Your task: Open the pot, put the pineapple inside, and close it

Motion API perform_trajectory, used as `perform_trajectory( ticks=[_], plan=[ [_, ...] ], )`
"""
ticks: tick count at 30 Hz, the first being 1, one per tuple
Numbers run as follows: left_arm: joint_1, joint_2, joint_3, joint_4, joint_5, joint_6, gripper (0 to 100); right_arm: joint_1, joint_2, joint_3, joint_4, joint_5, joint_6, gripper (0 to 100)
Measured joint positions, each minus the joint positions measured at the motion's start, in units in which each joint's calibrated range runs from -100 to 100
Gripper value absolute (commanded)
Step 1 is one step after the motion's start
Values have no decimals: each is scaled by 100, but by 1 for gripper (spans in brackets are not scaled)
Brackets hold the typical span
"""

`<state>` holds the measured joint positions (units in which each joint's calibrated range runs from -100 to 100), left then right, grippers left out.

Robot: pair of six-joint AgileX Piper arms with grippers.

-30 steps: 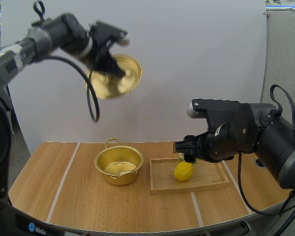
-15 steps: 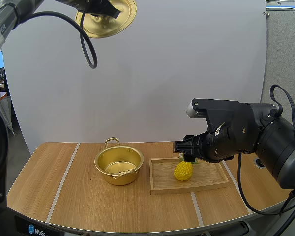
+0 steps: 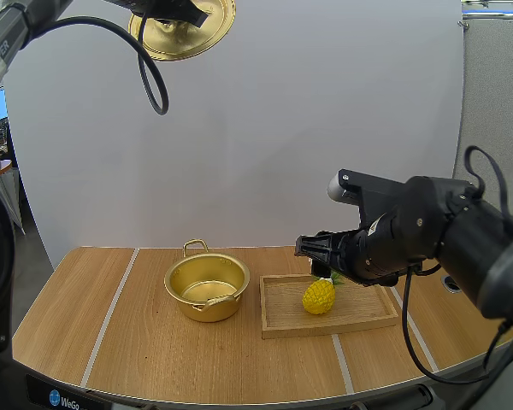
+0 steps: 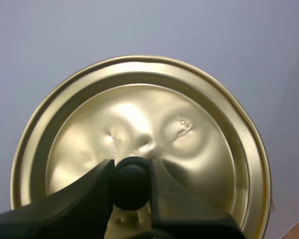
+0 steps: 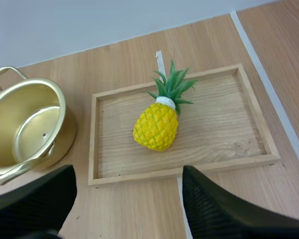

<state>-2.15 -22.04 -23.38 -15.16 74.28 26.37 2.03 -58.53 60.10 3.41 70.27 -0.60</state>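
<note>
Right wrist view. Right gripper [image 5: 125, 209]: jaws wide apart, empty. The pineapple [image 5: 156, 127] lies on its side in the tray [image 5: 229, 144], ahead of the jaws and between them.
Risk: the rounded body may roll or slip from an off-centre pinch.
Fruit: yellow, diamond-scored, stiff green crown.
Tray: pale wood, low rim.
Pot [image 5: 25, 124], beside one finger: thin gold metal, open.
Left gripper [image 4: 131, 175]: clamps the black knob [image 4: 132, 188] of the dented lid [image 4: 189, 149].

- You are looking at a robotics lab bench: a plain white curved backdrop sheet [image 3: 325, 128] stands behind the light wooden table [image 3: 154, 359].
- White tape lines [image 3: 109, 316] split that tabletop into zones.
- A grey partition panel [image 3: 496, 102] stands at one side.
- Round blue WeGo labels [image 3: 56, 395] sit on the robot hardware.
- A round gold metal pot [image 3: 207, 286] and a small yellow pineapple [image 3: 319, 295] lie out as props.
</note>
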Motion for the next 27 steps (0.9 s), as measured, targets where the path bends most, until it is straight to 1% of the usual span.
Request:
perform_trajectory(
  ticks=[2, 5, 8, 15, 21, 27],
  plan=[
    [0, 0, 0, 0, 0, 0, 0, 0, 199, 0, -79, -138, 110, 100],
    [0, 0, 0, 0, 0, 0, 0, 0, 756, 0, -215, -500, 314, 100],
    [0, 0, 0, 0, -6, 0, 0, 0, 1280, -96, -341, -612, 441, 100],
    [0, 0, 0, 0, -6, 0, 0, 0, 2307, -885, -407, -659, 803, 100],
    [0, 0, 0, 0, -6, 0, 0, 0, 2900, -1379, -417, -603, 1062, 100],
    [0, 0, 0, 0, -6, 0, 0, 0, 3376, -1506, -444, -665, 1297, 100]
  ],
)
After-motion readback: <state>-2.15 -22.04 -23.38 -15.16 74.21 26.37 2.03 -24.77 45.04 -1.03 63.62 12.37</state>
